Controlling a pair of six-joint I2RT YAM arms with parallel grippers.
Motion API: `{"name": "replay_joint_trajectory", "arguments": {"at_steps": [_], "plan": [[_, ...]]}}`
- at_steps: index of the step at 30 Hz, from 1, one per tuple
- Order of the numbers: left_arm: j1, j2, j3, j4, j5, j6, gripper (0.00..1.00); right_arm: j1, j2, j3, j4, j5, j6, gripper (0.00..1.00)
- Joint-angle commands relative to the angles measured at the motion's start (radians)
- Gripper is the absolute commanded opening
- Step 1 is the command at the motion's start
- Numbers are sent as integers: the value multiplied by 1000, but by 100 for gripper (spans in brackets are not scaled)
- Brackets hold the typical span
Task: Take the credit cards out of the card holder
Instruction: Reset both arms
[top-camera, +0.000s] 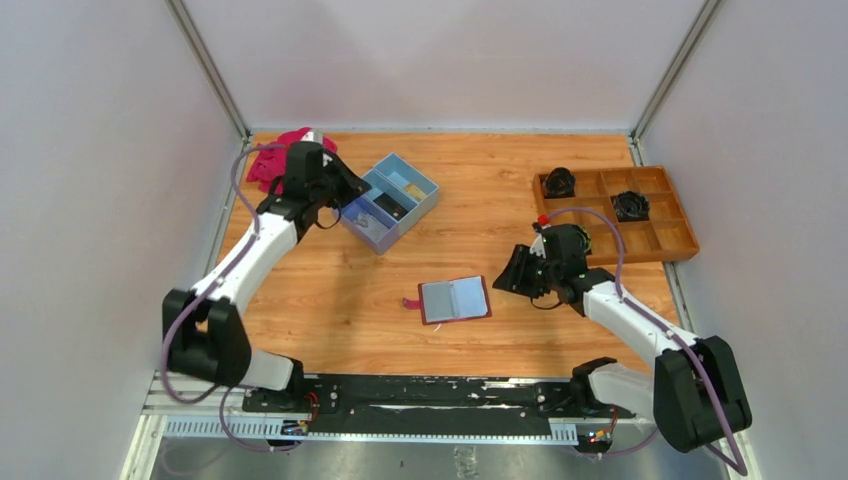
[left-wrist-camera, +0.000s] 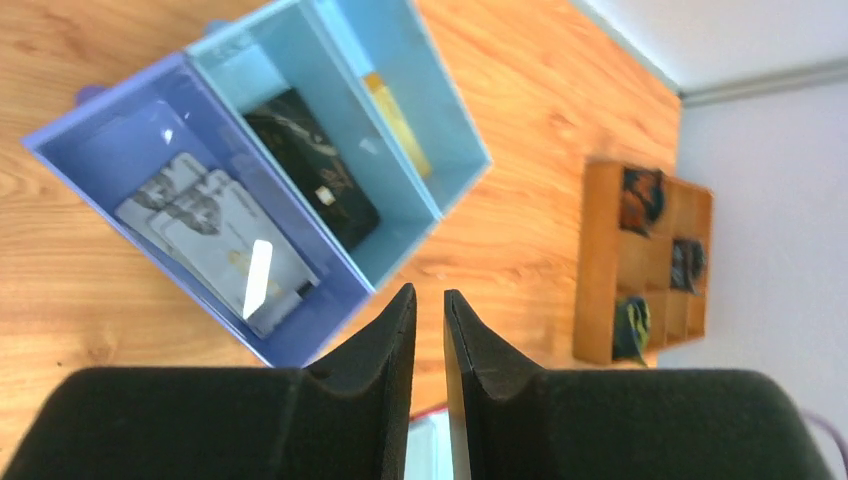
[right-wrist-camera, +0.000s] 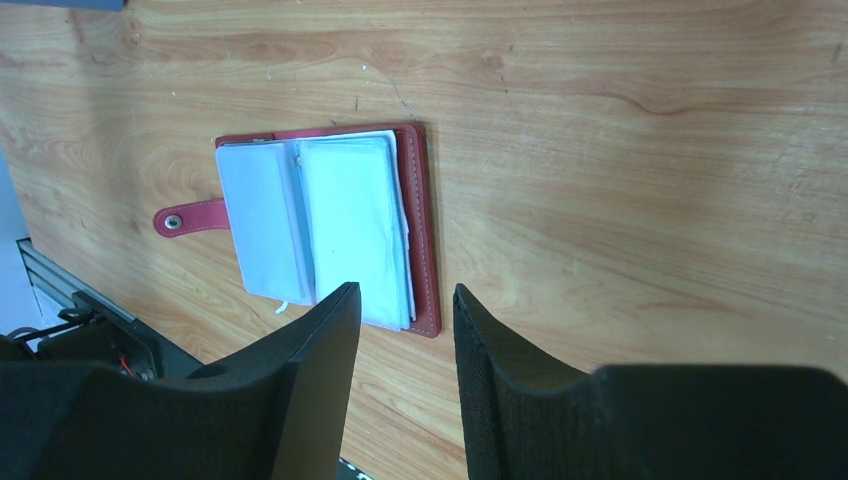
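Observation:
The dark red card holder (top-camera: 455, 299) lies open on the table, its pink-red tab (top-camera: 411, 302) pointing left. In the right wrist view the card holder (right-wrist-camera: 424, 230) shows pale see-through pockets (right-wrist-camera: 345, 220); I cannot tell whether cards are in them. Several grey-whitish credit cards (left-wrist-camera: 215, 235) lie in the near compartment of the blue box (left-wrist-camera: 300, 335). My left gripper (left-wrist-camera: 430, 292) hovers beside the box (top-camera: 390, 200), empty, jaws closed to a narrow slit. My right gripper (right-wrist-camera: 405, 288) is open and empty, just right of the holder (top-camera: 510, 274).
The blue box also holds a black card (left-wrist-camera: 312, 170) and a yellowish item (left-wrist-camera: 397, 122). A bright pink cloth (top-camera: 268, 163) lies at the back left. A wooden compartment tray (top-camera: 660, 236) with dark objects stands at the right.

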Motion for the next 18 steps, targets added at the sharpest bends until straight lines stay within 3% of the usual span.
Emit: {"name": "replay_joint_trajectory", "arguments": {"at_steps": [1,7,11,13,17,18], "plan": [[-78,-179,-82,-38,-33,126,21,0,24,13,-4,-2,-14,43],[-168,-353,-251,-84,-7,153,22,0,70,36,8,-3,-19,43],[-231,-477,-342,-118,-37,169,26,3,65,79,-31,16,-52,48],[-241,-543,-363,-150,-51,176,28,3,50,136,-99,61,-97,60],[-242,-696,-362,-212,-114,216,39,3,-3,286,-252,203,-212,63],[-242,-727,-353,-229,-140,227,40,3,-17,319,-278,245,-236,84]]}}
